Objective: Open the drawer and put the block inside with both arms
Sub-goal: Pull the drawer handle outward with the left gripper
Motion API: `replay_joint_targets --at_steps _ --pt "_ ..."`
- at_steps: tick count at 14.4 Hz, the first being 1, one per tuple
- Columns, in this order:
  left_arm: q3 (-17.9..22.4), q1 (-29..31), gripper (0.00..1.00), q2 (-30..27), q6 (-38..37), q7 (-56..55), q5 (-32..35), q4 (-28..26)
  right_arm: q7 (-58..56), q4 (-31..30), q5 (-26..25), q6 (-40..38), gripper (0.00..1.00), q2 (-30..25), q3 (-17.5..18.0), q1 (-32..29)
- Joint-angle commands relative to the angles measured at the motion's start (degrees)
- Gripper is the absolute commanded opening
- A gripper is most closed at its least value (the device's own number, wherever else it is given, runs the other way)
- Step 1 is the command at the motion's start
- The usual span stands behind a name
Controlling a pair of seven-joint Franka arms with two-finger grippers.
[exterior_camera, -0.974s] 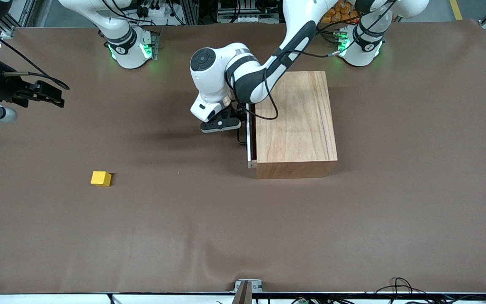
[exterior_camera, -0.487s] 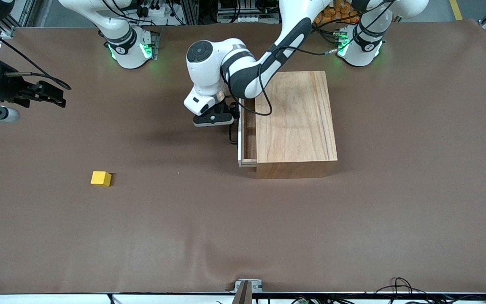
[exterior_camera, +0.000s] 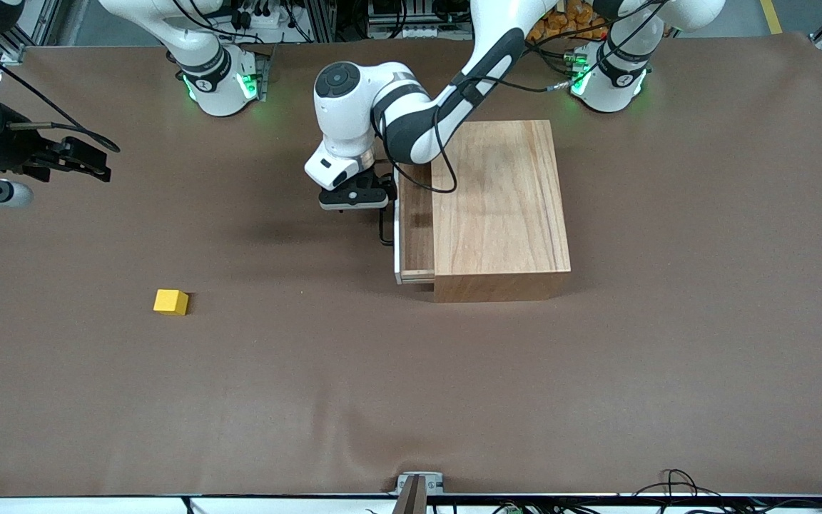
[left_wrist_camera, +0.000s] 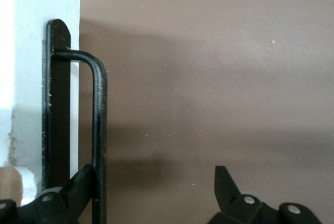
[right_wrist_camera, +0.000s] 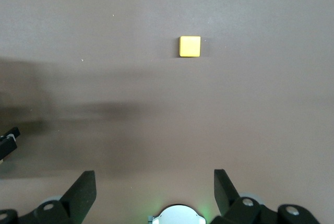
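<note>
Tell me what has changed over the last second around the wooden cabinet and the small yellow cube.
The left gripper, open with one finger hooked inside the thin black wire handle, has drawn the shallow light-wood drawer farther out of the box-shaped wooden cabinet, toward the right arm's end of the table. The small yellow cube has not moved, and the right gripper still waits open.

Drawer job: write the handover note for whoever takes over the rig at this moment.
Left end effector: open, one finger hooked inside the handle.
Right end effector: open, empty, waiting over the table at the right arm's end.
Drawer: partly out of the cabinet.
Block: on the table, nearer the front camera than the drawer.
Left to do: finish opening, pick block, place inside.
</note>
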Motion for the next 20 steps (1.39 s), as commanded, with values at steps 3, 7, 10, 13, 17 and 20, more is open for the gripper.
replay_joint_targets --at_steps 3,7,10,13,17,20 --pt "0.1 -1.3 1.0 1.8 3.4 -0.7 0.7 1.8 0.0 -0.7 -0.3 -0.2 1.0 -0.8 -0.2 -0.3" --pt "0.1 -1.3 1.0 2.8 7.3 -0.7 0.6 1.8 0.0 -0.7 -0.3 0.0 1.0 -0.7 -0.2 -0.2" --pt "0.0 -1.3 1.0 2.4 8.3 -0.6 0.6 1.9 0.0 -0.4 -0.3 0.4 1.0 -0.8 -0.1 0.1" --pt "-0.1 -1.4 1.0 2.4 9.3 -0.6 0.6 2.0 0.0 -0.3 -0.4 0.6 1.0 -0.7 -0.1 0.2" --pt "0.0 -1.9 1.0 2.6 12.4 -0.5 0.6 2.0 0.0 -0.6 -0.3 1.6 1.0 -0.7 0.1 0.5" --pt "0.0 -2.0 1.0 2.3 13.5 -0.7 0.5 1.8 -0.1 -0.9 -0.3 1.1 1.0 -0.7 -0.1 -0.1"
